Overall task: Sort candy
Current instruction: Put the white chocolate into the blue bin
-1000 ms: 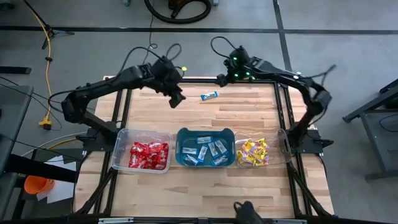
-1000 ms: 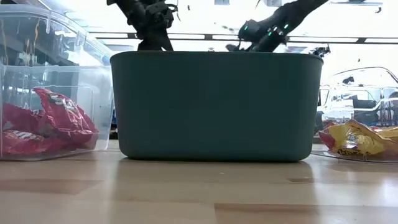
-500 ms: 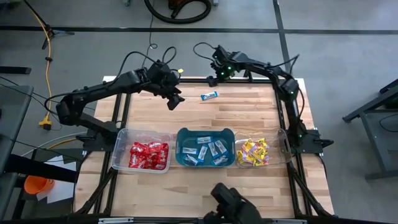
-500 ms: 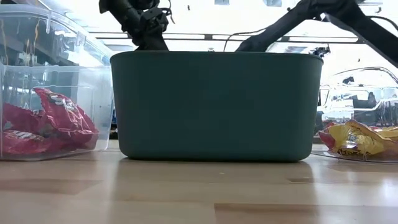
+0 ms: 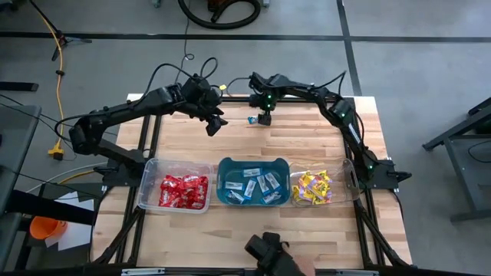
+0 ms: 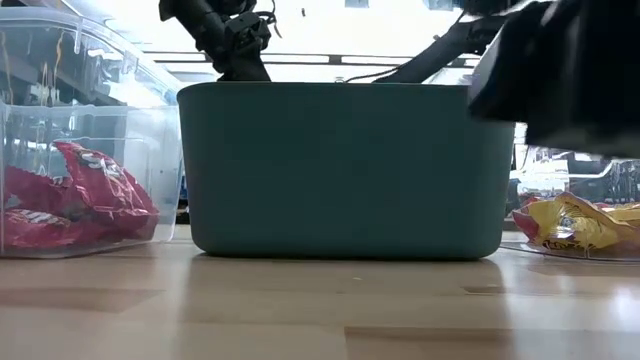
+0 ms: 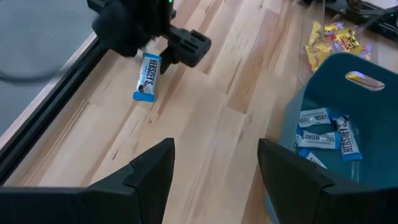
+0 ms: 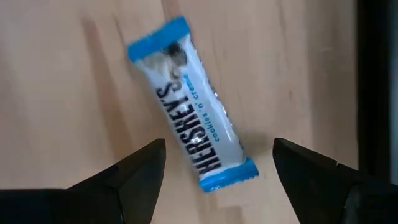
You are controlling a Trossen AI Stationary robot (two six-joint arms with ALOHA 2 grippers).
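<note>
Right claw [image 8: 214,171] spread above blue-and-white packet [image 8: 193,104] reading "HERSHEY'S Cookies 'n' Creme".

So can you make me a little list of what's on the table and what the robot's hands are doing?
Loose candy: one blue-and-white packet flat on the wood
Right gripper: open, poised over that packet
Left gripper: open, hovering nearby, holding nothing
Clear bin on the left: red candy
Teal tub, middle: blue-and-white candy
Clear bin on the right: yellow candy
</note>
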